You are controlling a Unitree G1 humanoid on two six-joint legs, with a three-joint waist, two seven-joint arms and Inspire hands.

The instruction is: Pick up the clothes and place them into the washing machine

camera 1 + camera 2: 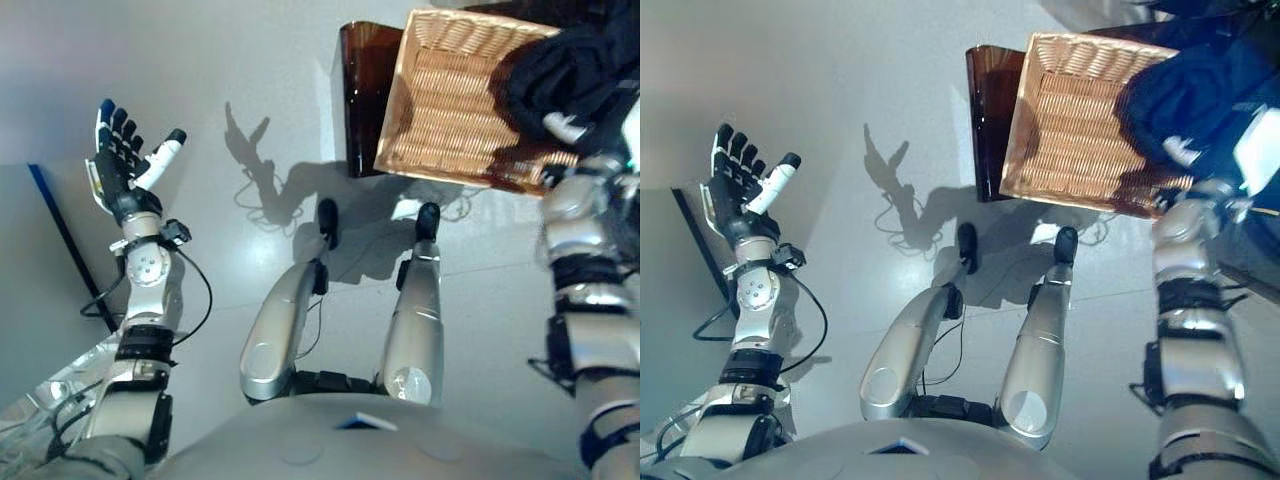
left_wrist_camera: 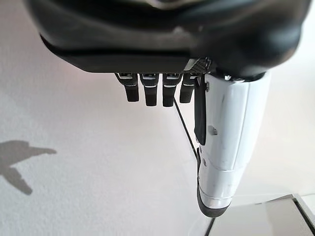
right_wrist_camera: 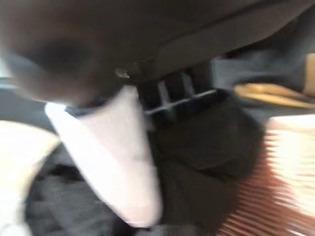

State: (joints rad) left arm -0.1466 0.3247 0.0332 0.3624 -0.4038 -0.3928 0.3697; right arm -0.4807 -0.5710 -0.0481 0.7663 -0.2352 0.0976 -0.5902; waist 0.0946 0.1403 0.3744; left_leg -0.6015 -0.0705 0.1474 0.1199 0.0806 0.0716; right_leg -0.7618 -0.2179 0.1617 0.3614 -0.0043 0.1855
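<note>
Dark cloth fills the space past the right hand (image 1: 1200,165), which reaches into one wicker basket (image 1: 450,100); in the right wrist view its white-covered thumb and fingers (image 3: 167,96) lie against the black clothes (image 1: 560,70), but whether they have closed on the fabric cannot be told. The clothes form a single heap at the basket's far right side, spilling over its rim. The basket rests on one dark brown, glossy stand (image 1: 365,95), whose side shows at the basket's left edge.

Well apart, on the robot's left, the left hand (image 1: 120,160) is raised with its fingers straight and spread, the white-covered thumb out to the side, holding nothing; the left wrist view shows the fingers (image 2: 150,93) in a row over bare floor.

Pale grey, smooth floor (image 1: 250,60) runs under everything. One dark blue strip (image 1: 65,245) crosses it diagonally beside the left arm.
</note>
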